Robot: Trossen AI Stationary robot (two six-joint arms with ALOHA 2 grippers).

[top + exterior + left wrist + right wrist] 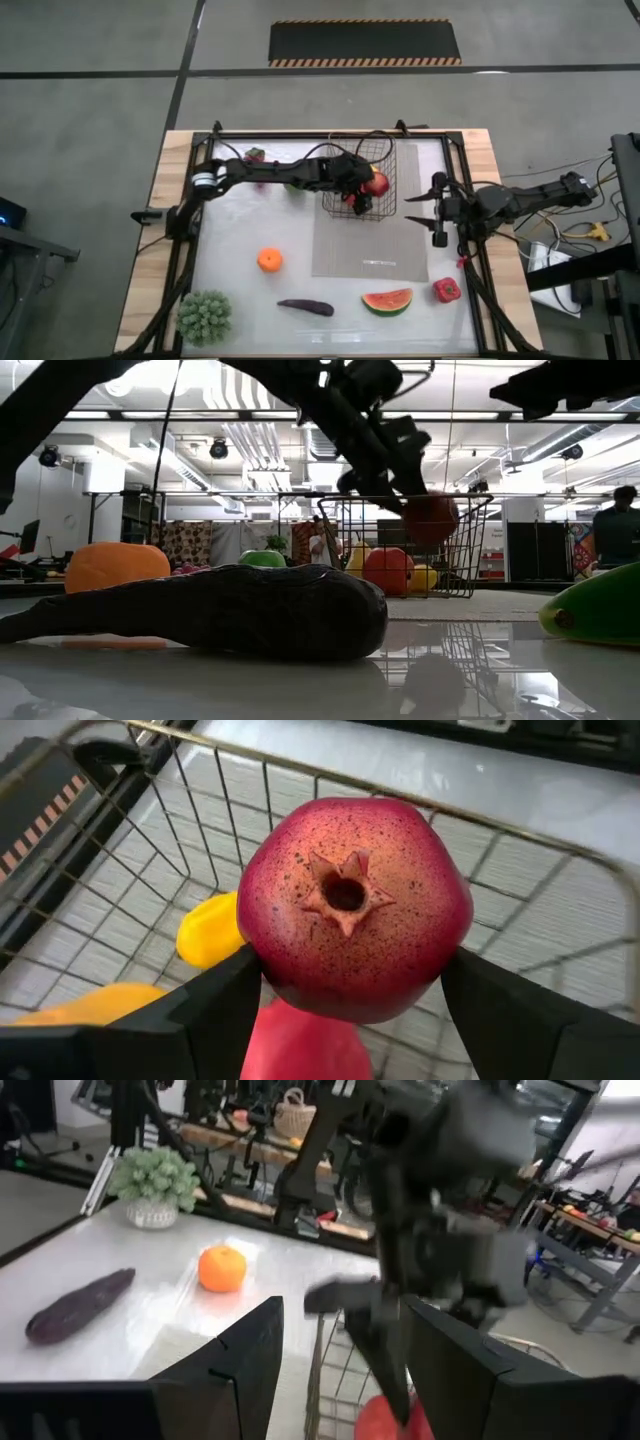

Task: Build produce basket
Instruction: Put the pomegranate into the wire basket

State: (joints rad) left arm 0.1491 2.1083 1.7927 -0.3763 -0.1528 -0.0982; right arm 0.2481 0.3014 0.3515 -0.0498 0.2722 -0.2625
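The black wire basket stands at the far middle of the table, partly on a grey mat. My left gripper is over the basket, shut on a red speckled fruit with a star-shaped calyx. Under it in the basket lie a yellow fruit, an orange-yellow one and a red one. My right gripper is open and empty, right of the basket. An orange, an eggplant, a watermelon slice and a red pepper lie on the table. My left gripper pinches the red fruit by its two opposite sides between its two fingers, the calyx end facing back toward the wrist. In the low view the fruit hangs clear at the height of the basket's rim.
A green bushy plant stands at the near left corner. A small red-green fruit and a green one lie under my left arm, left of the basket. A black frame runs round the table.
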